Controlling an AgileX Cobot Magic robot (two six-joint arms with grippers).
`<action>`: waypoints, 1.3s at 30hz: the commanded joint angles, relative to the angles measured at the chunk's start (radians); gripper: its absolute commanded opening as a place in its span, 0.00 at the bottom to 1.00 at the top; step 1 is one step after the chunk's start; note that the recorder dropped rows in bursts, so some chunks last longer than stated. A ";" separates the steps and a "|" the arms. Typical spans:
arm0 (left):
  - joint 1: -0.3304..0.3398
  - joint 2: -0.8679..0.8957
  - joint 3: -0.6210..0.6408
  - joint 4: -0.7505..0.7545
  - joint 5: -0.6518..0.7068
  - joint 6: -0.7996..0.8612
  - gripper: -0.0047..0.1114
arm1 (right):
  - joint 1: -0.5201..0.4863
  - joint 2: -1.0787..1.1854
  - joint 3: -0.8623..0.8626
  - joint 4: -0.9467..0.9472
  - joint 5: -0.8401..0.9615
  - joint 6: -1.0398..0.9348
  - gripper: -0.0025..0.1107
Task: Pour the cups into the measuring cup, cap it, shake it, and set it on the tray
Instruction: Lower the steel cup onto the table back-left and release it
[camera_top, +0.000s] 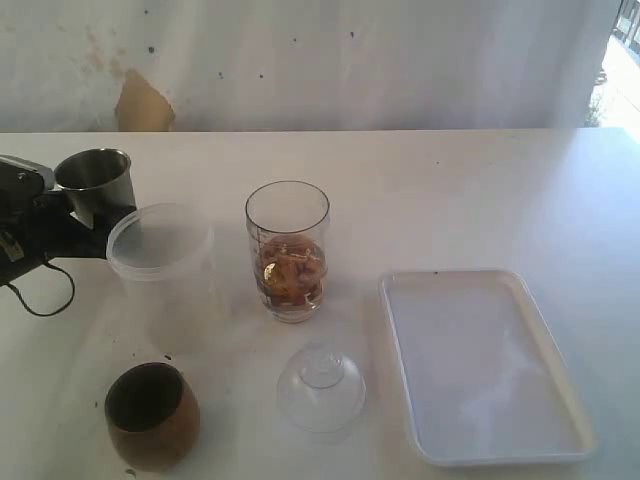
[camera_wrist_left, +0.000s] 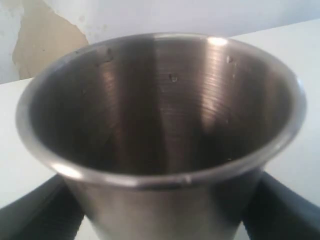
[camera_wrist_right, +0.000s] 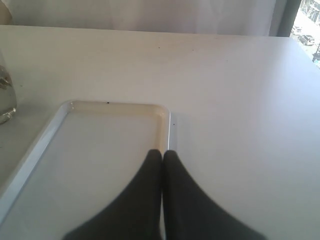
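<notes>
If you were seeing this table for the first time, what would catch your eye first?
The clear measuring cup at the table's centre stands out first, with amber-brown contents in its lower part. At the far left, the left gripper clasps the steel tumbler just behind the frosted cup. The white tray lies on the right, and the dome cap rests in front of the measuring cup.

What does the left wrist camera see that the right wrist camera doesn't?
Only left wrist: the steel tumbler, empty-looking inside, between the left gripper's dark fingers. Only right wrist: the white tray below the shut right gripper, plus a sliver of the measuring cup. Both: the white table and the pale wall behind.
</notes>
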 joint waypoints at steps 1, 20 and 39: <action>-0.003 0.003 -0.005 -0.009 -0.024 -0.007 0.27 | 0.000 -0.006 0.002 -0.005 -0.003 -0.007 0.02; 0.001 0.001 0.040 -0.003 -0.046 -0.108 0.94 | 0.000 -0.006 0.002 -0.005 -0.003 -0.007 0.02; 0.055 -0.201 0.247 -0.090 0.010 -0.018 0.94 | 0.000 -0.006 0.002 -0.005 -0.003 -0.007 0.02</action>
